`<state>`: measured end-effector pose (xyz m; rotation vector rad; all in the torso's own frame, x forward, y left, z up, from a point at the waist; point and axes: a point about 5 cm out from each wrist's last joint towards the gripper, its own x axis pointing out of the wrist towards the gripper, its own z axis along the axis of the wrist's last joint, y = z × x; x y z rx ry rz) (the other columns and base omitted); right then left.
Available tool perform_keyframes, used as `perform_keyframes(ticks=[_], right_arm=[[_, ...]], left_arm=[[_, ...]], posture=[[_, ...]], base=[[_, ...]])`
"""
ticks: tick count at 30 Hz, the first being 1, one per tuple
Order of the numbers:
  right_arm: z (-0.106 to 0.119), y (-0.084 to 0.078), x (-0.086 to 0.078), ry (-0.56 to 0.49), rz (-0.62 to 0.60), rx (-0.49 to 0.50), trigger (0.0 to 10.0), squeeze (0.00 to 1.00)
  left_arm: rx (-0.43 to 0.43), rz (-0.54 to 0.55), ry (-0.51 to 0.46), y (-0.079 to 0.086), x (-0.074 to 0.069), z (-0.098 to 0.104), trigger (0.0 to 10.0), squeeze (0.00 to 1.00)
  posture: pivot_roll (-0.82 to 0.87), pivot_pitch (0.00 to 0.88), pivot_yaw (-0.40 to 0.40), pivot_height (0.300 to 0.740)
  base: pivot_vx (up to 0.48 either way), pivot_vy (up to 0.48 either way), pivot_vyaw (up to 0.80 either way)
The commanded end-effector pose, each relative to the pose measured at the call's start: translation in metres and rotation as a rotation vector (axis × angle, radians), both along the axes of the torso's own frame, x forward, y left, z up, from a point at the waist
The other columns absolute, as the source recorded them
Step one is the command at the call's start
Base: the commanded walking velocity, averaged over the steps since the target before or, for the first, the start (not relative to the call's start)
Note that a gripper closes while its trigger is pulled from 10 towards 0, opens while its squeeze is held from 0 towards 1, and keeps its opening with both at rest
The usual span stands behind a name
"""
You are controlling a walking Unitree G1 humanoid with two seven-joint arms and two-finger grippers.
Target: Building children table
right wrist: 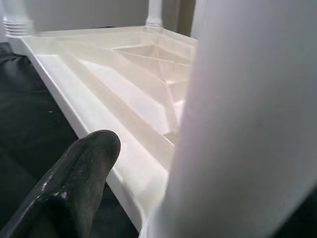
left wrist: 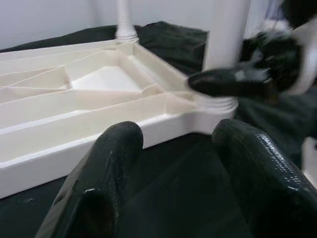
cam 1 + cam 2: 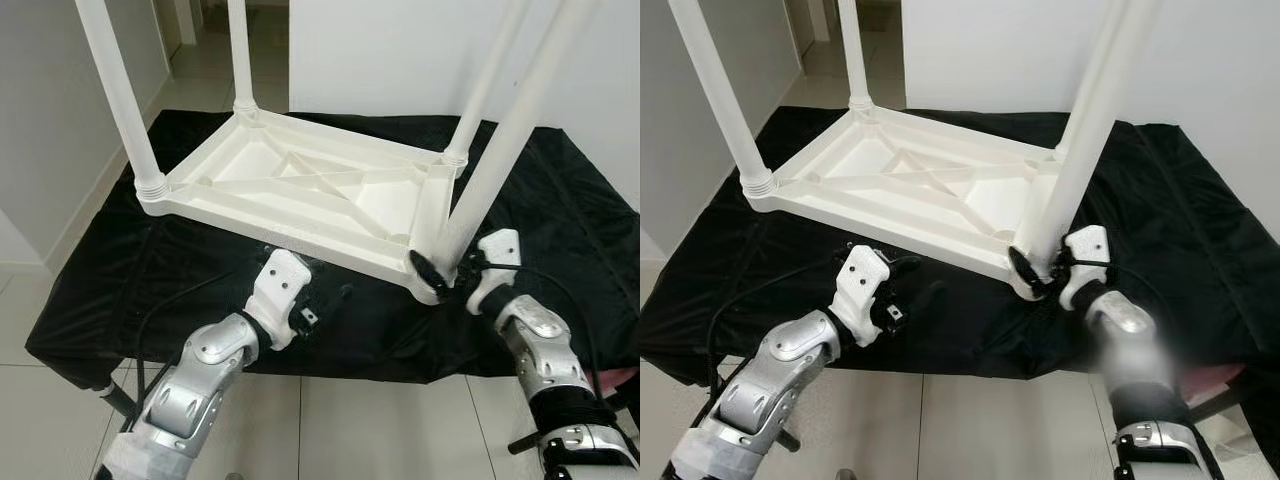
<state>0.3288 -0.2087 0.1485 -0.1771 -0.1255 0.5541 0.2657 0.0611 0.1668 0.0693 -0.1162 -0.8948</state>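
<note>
Nearly done, by the look: the upturned children's table (image 3: 300,185) carries four legs. Right end effector (image 3: 438,272) is open around the nearest leg (image 3: 490,170) at its socket; left end effector (image 2: 178,173) hovers spread, just short of the table's edge.

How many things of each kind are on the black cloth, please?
White table legs: 4 (near right one, the right gripper open at its base)
White table top, upside down: 1
Total: 5
The left gripper hovers over the black cloth.
</note>
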Motion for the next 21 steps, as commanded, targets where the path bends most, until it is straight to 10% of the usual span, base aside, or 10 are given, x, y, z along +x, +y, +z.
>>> perform_keyframes(ticks=[1, 9, 11, 12, 14, 21], right_arm=[[0.001, 0.001, 0.002, -0.003, 0.016, -0.016, 10.0, 0.0], [0.01, -0.006, 0.011, -0.016, -0.008, -0.02, 10.0, 0.0], [0.007, -0.01, 0.012, 0.001, -0.026, -0.014, 4.7, 0.0], [0.007, -0.01, 0.012, 0.001, -0.026, -0.014, 4.7, 0.0], [0.001, -0.011, 0.011, 0.04, -0.033, 0.01, 0.0, 0.0], [-0.002, -0.01, 0.01, 0.05, -0.036, 0.018, 0.0, 0.0]], left_arm=[[0.005, -0.021, 0.009, -0.004, -0.002, 0.0, 10.0, 0.0], [-0.018, -0.059, -0.011, -0.019, -0.01, 0.001, 10.0, 0.0], [0.015, -0.09, -0.033, -0.024, -0.015, -0.002, 10.0, 0.0], [0.015, -0.09, -0.033, -0.024, -0.015, -0.002, 10.0, 0.0], [0.037, -0.111, -0.043, -0.026, -0.016, -0.002, 10.0, 0.0], [0.085, -0.088, -0.074, -0.023, -0.008, 0.0, 10.0, 0.0]], posture=[[0.0, 0.041, 0.008, 0.74], [0.0, 0.038, 0.0, 0.74], [0.01, 0.039, -0.007, 0.74], [0.01, 0.039, -0.007, 0.74], [0.01, 0.045, -0.012, 0.74], [0.01, 0.055, -0.014, 0.74]], base=[[0.0, 0.0, 0.0], [0.0, 0.0, 0.0], [0.0, 0.0, 0.0], [0.0, 0.0, 0.0], [0.0, 0.0, 0.0], [0.0, 0.0, 0.0]])
